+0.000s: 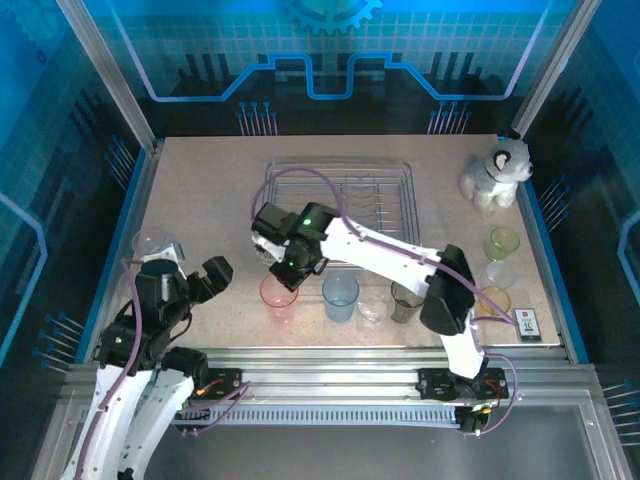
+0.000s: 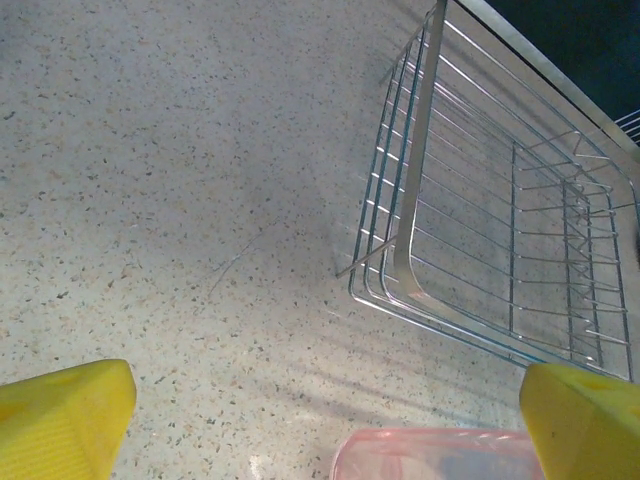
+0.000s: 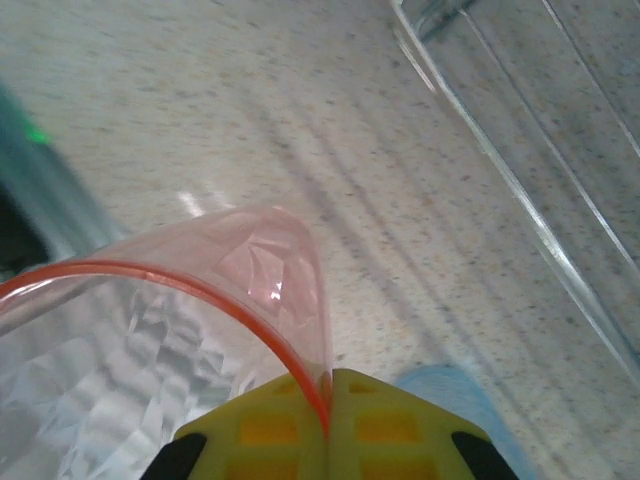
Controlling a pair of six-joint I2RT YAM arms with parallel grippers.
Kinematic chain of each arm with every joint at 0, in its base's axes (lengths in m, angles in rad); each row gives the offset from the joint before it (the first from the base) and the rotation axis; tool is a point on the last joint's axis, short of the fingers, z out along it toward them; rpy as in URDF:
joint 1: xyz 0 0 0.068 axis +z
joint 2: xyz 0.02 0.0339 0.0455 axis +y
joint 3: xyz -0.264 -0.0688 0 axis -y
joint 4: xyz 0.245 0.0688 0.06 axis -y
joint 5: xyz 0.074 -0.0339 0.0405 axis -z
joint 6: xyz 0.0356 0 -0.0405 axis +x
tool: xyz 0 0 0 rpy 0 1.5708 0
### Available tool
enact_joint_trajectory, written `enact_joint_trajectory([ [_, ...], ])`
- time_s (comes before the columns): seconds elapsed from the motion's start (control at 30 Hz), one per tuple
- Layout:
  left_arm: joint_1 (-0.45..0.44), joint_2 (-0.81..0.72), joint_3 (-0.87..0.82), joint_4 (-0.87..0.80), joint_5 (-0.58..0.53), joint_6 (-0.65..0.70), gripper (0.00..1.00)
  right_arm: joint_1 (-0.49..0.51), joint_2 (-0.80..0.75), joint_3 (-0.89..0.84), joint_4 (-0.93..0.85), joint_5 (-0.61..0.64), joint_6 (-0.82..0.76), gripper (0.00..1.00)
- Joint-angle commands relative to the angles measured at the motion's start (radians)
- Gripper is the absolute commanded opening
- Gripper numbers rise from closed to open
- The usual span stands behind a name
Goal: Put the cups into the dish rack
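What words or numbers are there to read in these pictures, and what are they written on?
Small white card at the right near corner of the table: a red mark and some dark print, too small to read.
Blue cup, dish rack, plush toy: no writing seen on them.

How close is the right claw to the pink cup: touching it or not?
Touching. In the right wrist view, the yellow fingers of the right claw are pinched shut on the rim of the pink cup, its thin wall clamped between them.
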Motion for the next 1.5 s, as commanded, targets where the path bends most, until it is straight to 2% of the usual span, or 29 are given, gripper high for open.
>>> enact_joint_trajectory([
  [0.0, -0.006, -0.02, 0.039, 0.052, 0.082, -0.007, 0.99, -0.077, -0.202, -0.083, 0.143, -0.211, -0.009, 0.0],
  [0.1, -0.006, -0.058, 0.019, 0.206, 0.239, 0.006, 1.0, -0.159, -0.343, -0.205, 0.267, -0.339, -0.002, 0.0],
  [0.23, -0.006, -0.05, 0.004, 0.451, 0.509, -0.03, 0.99, -0.346, -0.535, -0.401, 0.462, -0.511, 0.083, 0.0],
  [0.37, -0.008, 0.014, 0.004, 0.626, 0.682, -0.076, 0.99, -0.528, -0.662, -0.544, 0.62, -0.7, 0.166, 0.0],
  [0.43, -0.012, 0.048, 0.005, 0.708, 0.742, -0.099, 0.99, -0.591, -0.706, -0.593, 0.696, -0.769, 0.213, 0.0],
  [0.57, -0.029, 0.117, 0.016, 0.816, 0.785, -0.142, 0.99, -0.686, -0.759, -0.689, 0.89, -0.902, 0.347, 0.0],
  [0.73, -0.083, 0.211, 0.042, 0.888, 0.809, -0.151, 1.0, -0.711, -0.777, -0.764, 1.126, -1.002, 0.49, 0.0],
  [0.93, -0.192, 0.291, 0.079, 0.923, 0.804, -0.094, 0.99, -0.705, -0.756, -0.804, 1.365, -1.079, 0.654, 0.0],
  [1.23, -0.227, 0.317, 0.067, 1.06, 0.827, -0.119, 1.0, -0.652, -0.729, -0.774, 1.26, -1.077, 0.585, 0.0],
  [1.47, -0.232, 0.318, 0.057, 1.107, 0.833, -0.118, 0.99, -0.604, -0.701, -0.761, 1.254, -1.063, 0.581, 0.0],
])
